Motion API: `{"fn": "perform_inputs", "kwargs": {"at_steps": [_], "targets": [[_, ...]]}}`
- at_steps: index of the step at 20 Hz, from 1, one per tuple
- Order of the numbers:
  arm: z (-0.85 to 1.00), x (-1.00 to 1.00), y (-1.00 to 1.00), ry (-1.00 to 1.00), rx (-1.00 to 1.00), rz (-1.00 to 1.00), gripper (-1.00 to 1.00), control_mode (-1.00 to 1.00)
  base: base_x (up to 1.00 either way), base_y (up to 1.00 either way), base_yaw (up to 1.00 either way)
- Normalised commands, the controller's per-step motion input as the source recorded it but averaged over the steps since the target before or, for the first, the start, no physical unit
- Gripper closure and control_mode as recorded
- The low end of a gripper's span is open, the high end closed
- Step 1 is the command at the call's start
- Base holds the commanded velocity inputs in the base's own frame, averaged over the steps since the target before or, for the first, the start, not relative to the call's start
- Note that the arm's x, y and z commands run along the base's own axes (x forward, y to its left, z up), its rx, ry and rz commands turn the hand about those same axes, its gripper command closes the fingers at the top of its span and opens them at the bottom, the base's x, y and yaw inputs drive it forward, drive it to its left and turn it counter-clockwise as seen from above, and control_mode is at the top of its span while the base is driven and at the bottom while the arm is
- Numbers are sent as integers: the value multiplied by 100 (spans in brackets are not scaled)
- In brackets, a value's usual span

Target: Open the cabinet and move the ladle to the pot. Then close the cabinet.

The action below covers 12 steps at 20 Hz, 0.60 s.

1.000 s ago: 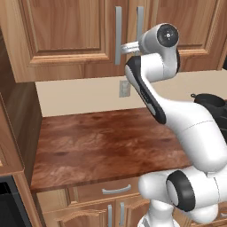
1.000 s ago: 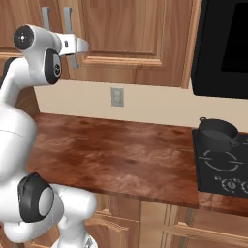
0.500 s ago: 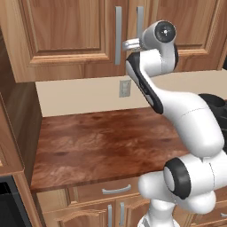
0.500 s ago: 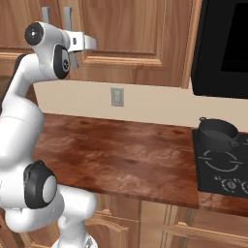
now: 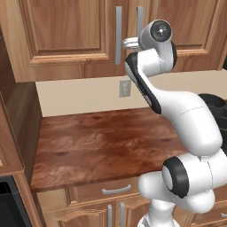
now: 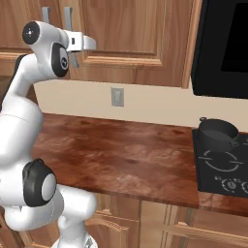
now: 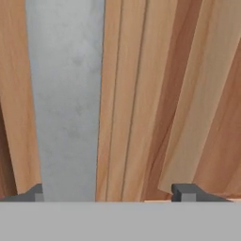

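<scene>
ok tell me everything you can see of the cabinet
The cabinet is a medium-brown wooden wall unit above the counter, with two raised-panel doors, both shut. Each door carries a long vertical grey bar handle near the centre seam. The end effector sits right up against one bar, which lies between its fingertips.

Even bright rendered light, soft shadow under cabinet point(image 5: 66, 35), no glare, hand-cam closeup slightly blurry
</scene>
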Motion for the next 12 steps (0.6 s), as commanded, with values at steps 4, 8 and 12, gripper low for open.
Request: {"fn": "perform_inputs", "kwargs": {"at_steps": [4,8,12], "targets": [[0,36,-13,1,4,-3,-100,-100,0,0,0],[0,34,-14,2,4,-3,-100,-100,0,0,0],[0,26,-19,4,3,-3,100,-100,0,0,0]]}}
